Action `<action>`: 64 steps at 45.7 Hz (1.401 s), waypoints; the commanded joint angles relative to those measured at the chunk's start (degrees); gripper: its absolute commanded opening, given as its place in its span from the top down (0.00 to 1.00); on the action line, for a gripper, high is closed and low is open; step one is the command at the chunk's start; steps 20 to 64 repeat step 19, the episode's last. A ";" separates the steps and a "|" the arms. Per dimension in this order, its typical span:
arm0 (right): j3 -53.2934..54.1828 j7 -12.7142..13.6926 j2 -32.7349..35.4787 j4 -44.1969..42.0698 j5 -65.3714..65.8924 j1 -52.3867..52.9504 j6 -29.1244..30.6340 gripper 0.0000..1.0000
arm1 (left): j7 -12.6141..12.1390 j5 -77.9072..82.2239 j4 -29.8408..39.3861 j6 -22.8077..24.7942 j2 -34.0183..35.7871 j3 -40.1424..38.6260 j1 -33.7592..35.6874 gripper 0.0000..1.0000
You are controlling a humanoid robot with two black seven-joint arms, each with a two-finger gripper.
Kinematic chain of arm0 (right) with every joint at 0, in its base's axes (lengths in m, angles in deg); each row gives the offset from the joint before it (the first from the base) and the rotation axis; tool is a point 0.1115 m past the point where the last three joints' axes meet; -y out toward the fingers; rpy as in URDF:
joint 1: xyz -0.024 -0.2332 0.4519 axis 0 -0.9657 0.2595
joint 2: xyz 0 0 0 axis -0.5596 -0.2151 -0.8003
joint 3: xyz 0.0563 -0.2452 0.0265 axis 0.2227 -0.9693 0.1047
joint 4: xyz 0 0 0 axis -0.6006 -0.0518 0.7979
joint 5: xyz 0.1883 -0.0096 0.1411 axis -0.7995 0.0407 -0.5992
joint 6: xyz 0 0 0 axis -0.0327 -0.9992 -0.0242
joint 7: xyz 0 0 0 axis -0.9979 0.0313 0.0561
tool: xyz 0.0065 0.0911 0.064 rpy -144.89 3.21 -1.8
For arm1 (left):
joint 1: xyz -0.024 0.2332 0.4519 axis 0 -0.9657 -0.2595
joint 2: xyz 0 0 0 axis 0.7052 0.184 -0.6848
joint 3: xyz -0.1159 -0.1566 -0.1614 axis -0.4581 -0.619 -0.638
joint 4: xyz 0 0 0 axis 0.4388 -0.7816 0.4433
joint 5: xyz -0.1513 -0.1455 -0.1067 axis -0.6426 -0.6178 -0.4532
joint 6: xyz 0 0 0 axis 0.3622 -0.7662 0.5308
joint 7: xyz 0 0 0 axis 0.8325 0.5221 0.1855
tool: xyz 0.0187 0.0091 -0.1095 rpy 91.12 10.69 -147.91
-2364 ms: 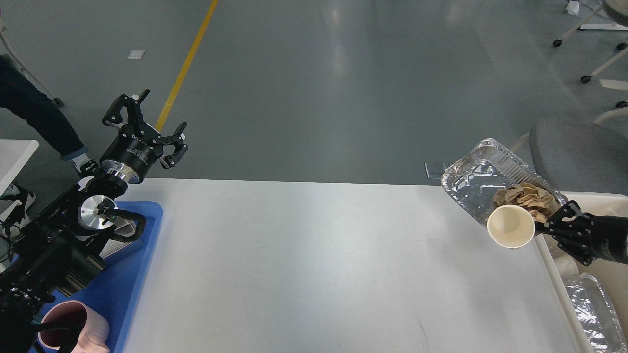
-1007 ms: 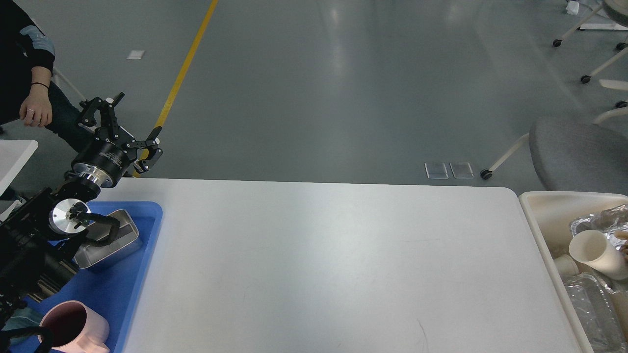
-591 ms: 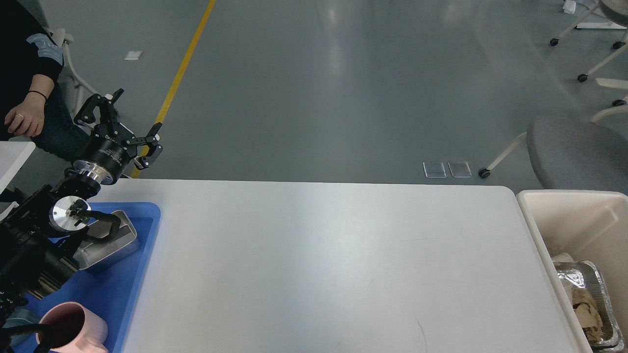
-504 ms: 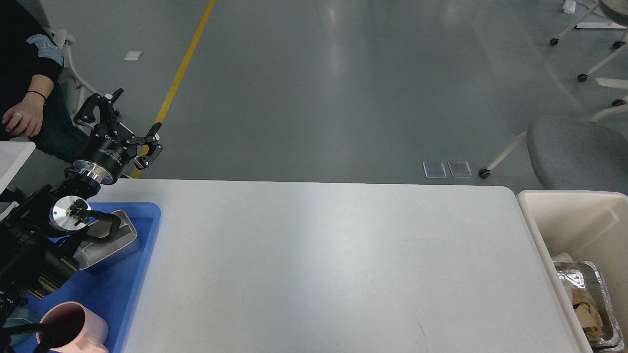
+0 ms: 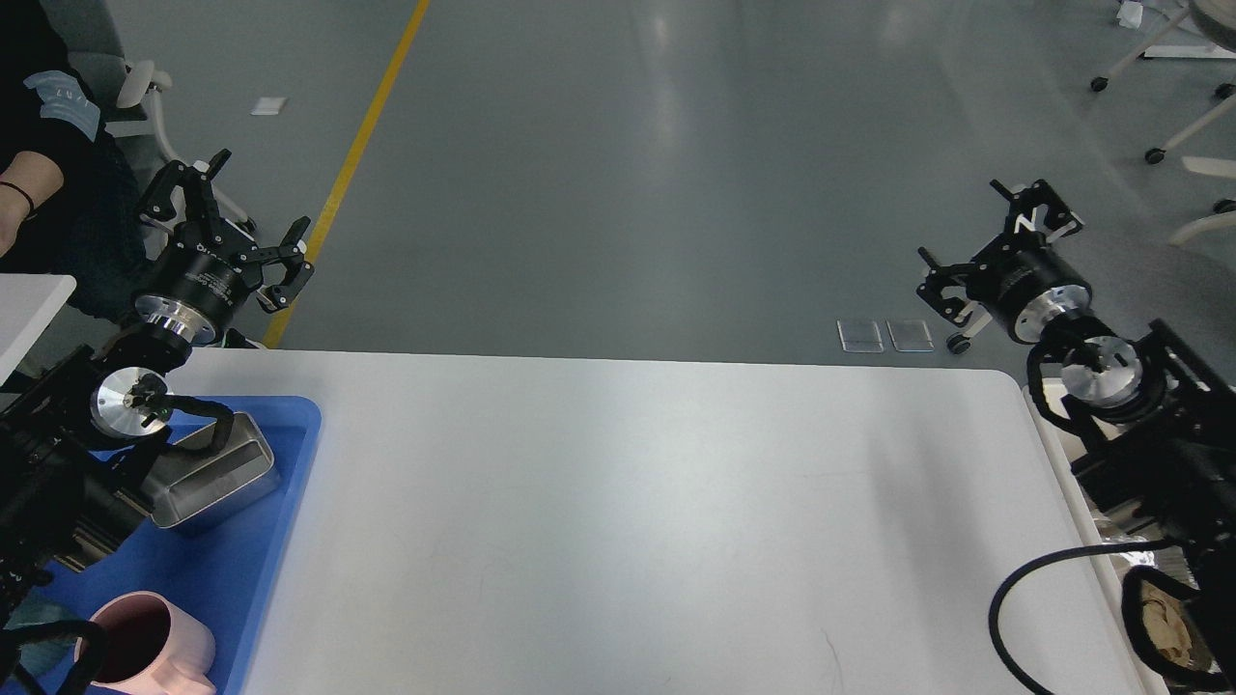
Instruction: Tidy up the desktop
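Observation:
The white desktop (image 5: pixel 628 502) fills the middle of the head view with nothing lying on its bare surface. My left gripper (image 5: pixel 235 218) hangs beyond the table's far left corner, open and empty. My right gripper (image 5: pixel 987 241) is raised past the far right corner, also open with nothing between its fingers. The right arm covers most of the beige bin (image 5: pixel 1041 410) at the table's right end. A scrap of crumpled brown paper in foil (image 5: pixel 1164 627) shows inside it.
A blue tray (image 5: pixel 290 425) on the left holds a metal tin (image 5: pixel 217 473) and a pink mug (image 5: pixel 159 642). A black cable (image 5: pixel 1014 589) loops over the table's right front. A grey chair (image 5: pixel 1168 280) stands behind the right arm; a person (image 5: pixel 39 183) sits far left.
The right arm, holding the foil tray with a paper cup at first, left them in the bin and has now risen into view, open. The left gripper drifted slightly left and up.

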 commanded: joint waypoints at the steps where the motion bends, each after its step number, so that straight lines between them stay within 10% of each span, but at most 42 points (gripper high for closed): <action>1: 5.04 -0.27 -8.83 0.12 -0.60 -0.63 1.68 0.00 | 0.10 -0.17 -0.40 -0.02 -2.11 -0.02 -0.18 0.03; 64: 8.39 -2.47 -17.46 0.12 -0.51 -1.51 1.50 0.00 | 1.95 -0.26 -0.57 -0.11 -5.01 -1.25 -0.97 0.03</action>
